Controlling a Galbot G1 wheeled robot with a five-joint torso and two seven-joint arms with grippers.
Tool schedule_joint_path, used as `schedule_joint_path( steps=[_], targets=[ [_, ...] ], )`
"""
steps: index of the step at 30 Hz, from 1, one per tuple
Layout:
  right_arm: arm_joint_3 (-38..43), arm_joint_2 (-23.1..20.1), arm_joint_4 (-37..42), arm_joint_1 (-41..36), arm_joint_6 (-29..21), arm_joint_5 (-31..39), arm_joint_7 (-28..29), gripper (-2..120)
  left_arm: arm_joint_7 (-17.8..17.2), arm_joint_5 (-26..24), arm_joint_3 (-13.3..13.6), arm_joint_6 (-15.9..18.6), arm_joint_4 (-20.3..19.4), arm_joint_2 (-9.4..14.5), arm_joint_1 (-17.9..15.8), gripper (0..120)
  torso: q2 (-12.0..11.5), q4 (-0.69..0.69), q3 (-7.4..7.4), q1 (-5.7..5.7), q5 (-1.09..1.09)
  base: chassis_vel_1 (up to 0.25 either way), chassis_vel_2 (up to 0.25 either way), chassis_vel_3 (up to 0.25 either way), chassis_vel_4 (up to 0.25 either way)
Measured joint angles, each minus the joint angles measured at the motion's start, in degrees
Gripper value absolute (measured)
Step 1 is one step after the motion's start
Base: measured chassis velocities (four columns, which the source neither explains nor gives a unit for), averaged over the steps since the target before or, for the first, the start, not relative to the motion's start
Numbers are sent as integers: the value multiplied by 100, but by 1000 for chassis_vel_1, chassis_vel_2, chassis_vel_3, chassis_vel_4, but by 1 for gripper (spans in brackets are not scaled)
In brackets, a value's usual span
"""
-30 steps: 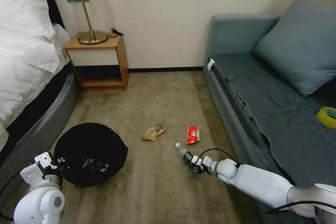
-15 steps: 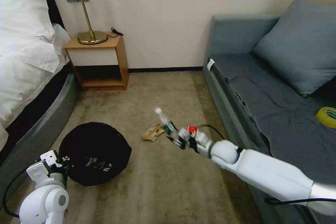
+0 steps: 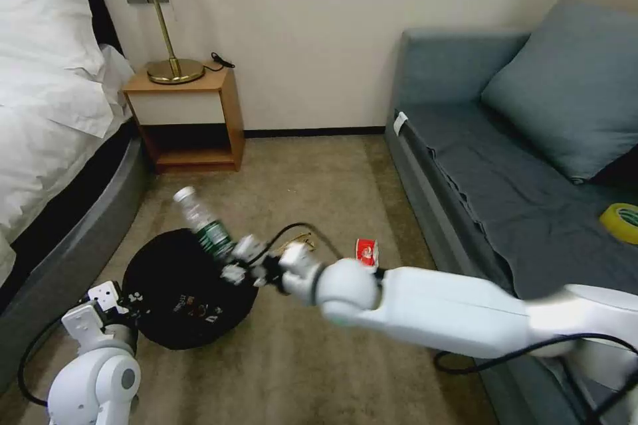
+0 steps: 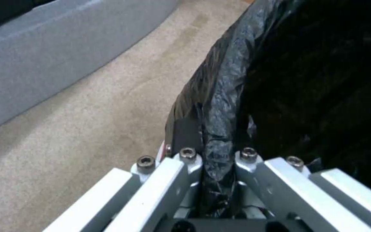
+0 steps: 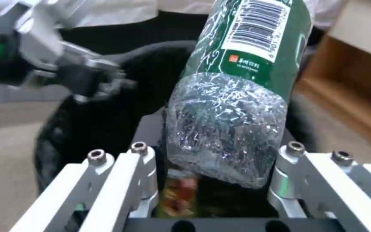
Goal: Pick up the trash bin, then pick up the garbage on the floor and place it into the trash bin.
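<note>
your right gripper (image 3: pixel 229 259) pinches the bottle (image 3: pixel 203 226) over the trash bin (image 3: pixel 166 279); your left gripper (image 4: pixel 217 161) is clamped on its bag rim.

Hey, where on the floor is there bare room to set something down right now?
Bare carpet lies between the nightstand and the sofa, and in front of the trash bin. It is crowded around the bin, where the right gripper holds the bottle and the red-white wrapper lies nearby.

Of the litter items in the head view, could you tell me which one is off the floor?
The clear bottle with the green label, held by the right tool over the trash bin. The red-white wrapper lies on the carpet.
</note>
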Motion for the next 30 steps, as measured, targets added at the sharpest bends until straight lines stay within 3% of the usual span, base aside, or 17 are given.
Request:
schedule_joint_path(
  steps=[7, 21, 26, 30],
  targets=[
    [-230, 318, -279, -2, -29, -24, 157, 34, -7, -13, -24, 7, -42, -10, 11, 3, 0, -2, 0, 0, 0, 0, 0, 0, 0],
    [-227, 148, -82, -85, -68, -34, 289, 88, -15, -24, -20, 8, -43, -18, -4, 3, -1, -3, 0, 0, 1, 0, 0, 0, 0],
    [-80, 83, 8, -87, -69, -66, 359, 99, -15, -33, -21, 7, -44, -18, -6, 3, -1, -3, 0, 0, 2, 0, 0, 0, 0],
    [925, -403, 445, -172, -134, -70, 489, 100, -17, -136, -96, 8, -68, -2, 3, 3, -2, 0, 0, 0, 2, 0, 0, 0, 0]
  ],
)
